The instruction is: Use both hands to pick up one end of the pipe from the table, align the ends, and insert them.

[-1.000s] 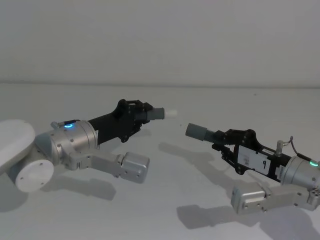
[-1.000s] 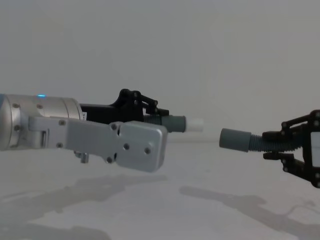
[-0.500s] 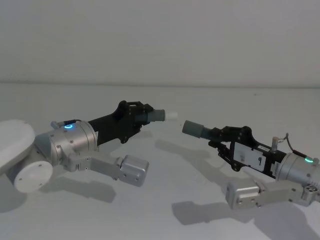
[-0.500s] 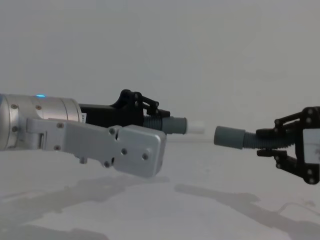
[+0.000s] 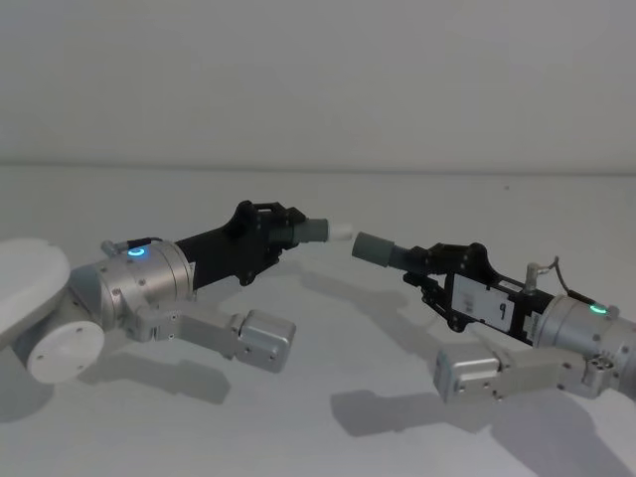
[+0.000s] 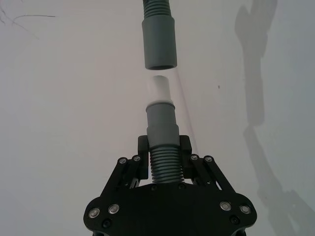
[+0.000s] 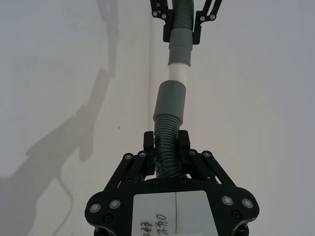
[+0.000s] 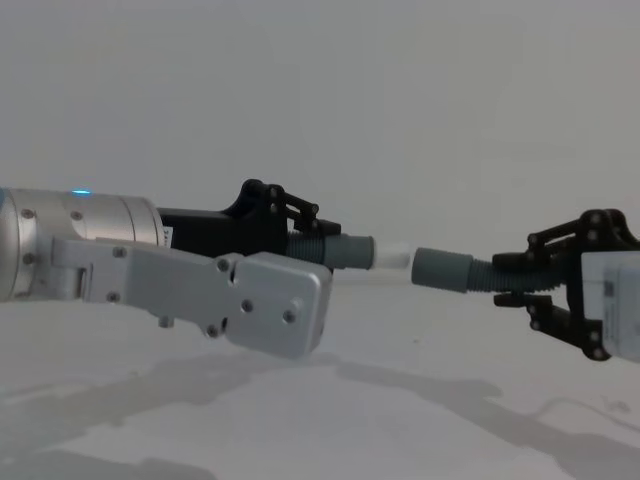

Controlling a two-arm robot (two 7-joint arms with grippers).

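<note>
Because the ribbed hose bends easily, I keep the left gripper (image 6: pixel 163 162) and the right gripper (image 7: pixel 166 150) each clenched just behind its stiff cuff (image 6: pixel 159 42), both ends above the table (image 5: pixel 328 397), white spigot (image 6: pixel 159 88) nearly entering.

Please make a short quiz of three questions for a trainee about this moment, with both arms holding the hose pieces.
1. True or false: the white tip is already fully inside the right cuff.
2. What does the left gripper clamp? A) the ribbed part of its hose piece B) the white tip C) nothing
3. Fill in: both hose pieces are held above the ____.

Key:
1. False; in the left wrist view a small gap separates them.
2. A
3. table; the right gripper also holds its piece clear of it.
</note>
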